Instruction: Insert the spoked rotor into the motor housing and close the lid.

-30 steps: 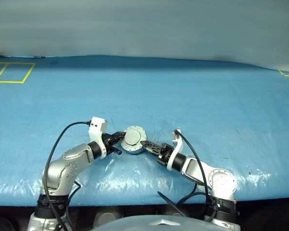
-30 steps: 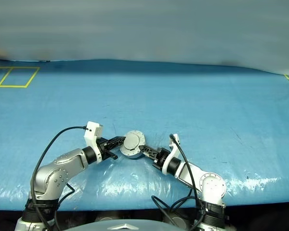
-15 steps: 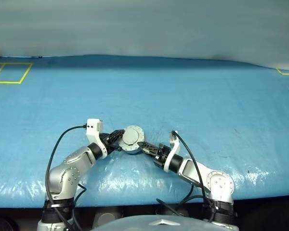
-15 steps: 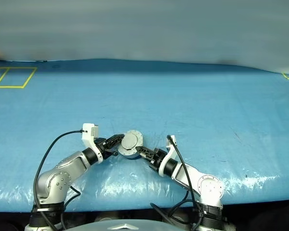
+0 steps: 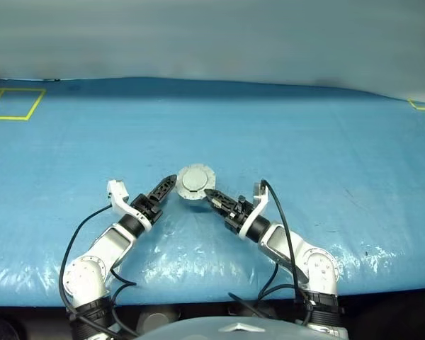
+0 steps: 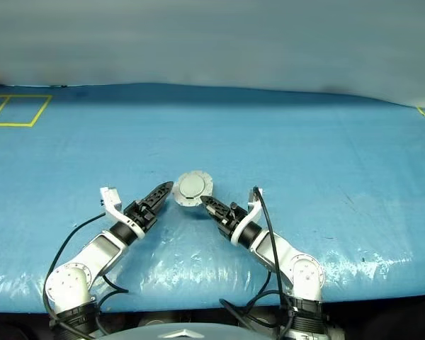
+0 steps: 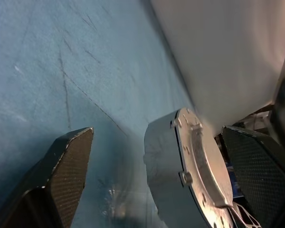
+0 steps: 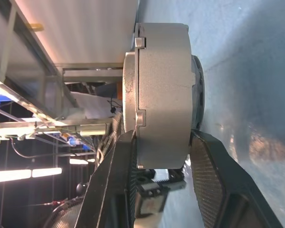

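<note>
Left gripper [image 7: 152, 156]: jaws spread wide either side of the motor housing [image 8: 164, 95], gripping nothing.

Housing, lid [image 5: 194, 180] shut on top, is near the front middle of the blue bench [image 5: 304, 142]; whether it rests on it or hangs just above, I cannot tell.

Right gripper [image 8: 164, 156]: jaws clamped on the housing, one above, one below.

Handling, as a judgement: cast metal, stiff, fairly heavy for its bulk, smooth and likely slippery. Best taken across flat faces or round wall, clear of the lid's hinge.
</note>
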Motion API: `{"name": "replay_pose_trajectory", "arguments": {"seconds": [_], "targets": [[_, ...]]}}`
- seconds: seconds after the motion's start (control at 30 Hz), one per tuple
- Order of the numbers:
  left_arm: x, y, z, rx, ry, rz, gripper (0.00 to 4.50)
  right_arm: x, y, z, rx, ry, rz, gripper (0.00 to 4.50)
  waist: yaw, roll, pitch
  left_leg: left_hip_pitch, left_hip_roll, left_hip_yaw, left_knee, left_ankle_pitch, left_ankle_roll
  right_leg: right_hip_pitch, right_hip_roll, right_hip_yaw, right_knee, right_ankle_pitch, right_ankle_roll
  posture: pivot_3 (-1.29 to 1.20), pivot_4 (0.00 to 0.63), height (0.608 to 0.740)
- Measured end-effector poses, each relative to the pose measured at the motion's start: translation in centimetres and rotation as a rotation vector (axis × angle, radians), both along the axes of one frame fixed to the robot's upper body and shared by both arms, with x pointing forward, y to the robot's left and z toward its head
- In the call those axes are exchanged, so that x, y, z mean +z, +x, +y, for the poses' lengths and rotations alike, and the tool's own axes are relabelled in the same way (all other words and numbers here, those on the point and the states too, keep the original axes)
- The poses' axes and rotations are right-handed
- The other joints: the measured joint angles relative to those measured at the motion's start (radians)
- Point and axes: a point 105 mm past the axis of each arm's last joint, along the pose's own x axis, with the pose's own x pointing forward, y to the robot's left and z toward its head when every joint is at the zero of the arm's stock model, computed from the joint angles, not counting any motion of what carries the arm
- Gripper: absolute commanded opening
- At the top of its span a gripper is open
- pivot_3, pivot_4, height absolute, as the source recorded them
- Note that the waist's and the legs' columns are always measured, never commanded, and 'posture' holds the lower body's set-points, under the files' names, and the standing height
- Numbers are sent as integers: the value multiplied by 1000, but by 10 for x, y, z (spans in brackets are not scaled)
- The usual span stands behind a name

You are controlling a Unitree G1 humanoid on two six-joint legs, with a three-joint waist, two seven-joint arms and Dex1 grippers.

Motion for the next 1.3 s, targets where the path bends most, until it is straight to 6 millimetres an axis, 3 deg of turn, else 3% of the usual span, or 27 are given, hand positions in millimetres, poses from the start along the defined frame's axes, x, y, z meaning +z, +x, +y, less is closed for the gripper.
{"name": "replay_pose_trajectory", "arguments": {"seconds": [0.1,0.3,0.73,0.83,1.0,1.3], "targets": [[11,-4,-8,-5,-171,-16,4500,9,7,1,-9,8,-32,1287,1,-1,1,0,0,0,1,0,0,0,0,0,0,0,0,0,150,740],[24,-7,-7,9,-335,-33,4500,20,12,7,11,29,-65,1286,2,-2,2,0,0,0,1,0,0,1,0,0,0,0,0,0,150,740],[27,-3,-25,-20,-438,-15,4500,18,-7,32,145,48,-40,1286,3,-2,2,1,-2,0,2,0,1,2,0,0,0,0,0,0,150,740],[27,-2,-28,-29,-441,-11,3870,14,-10,34,164,33,-32,1286,3,-2,2,1,-6,0,3,0,1,2,0,0,1,0,0,0,150,740],[25,-2,-28,-25,-445,-1,2360,20,-11,32,152,17,-71,1286,3,-2,2,1,-6,-1,3,0,1,3,0,0,1,0,0,0,150,740],[20,1,-20,18,-420,20,2387,6,-11,10,81,-76,-74,4267,4,-2,2,1,-7,-1,5,0,1,3,0,0,1,1,1,0,150,740]]}}
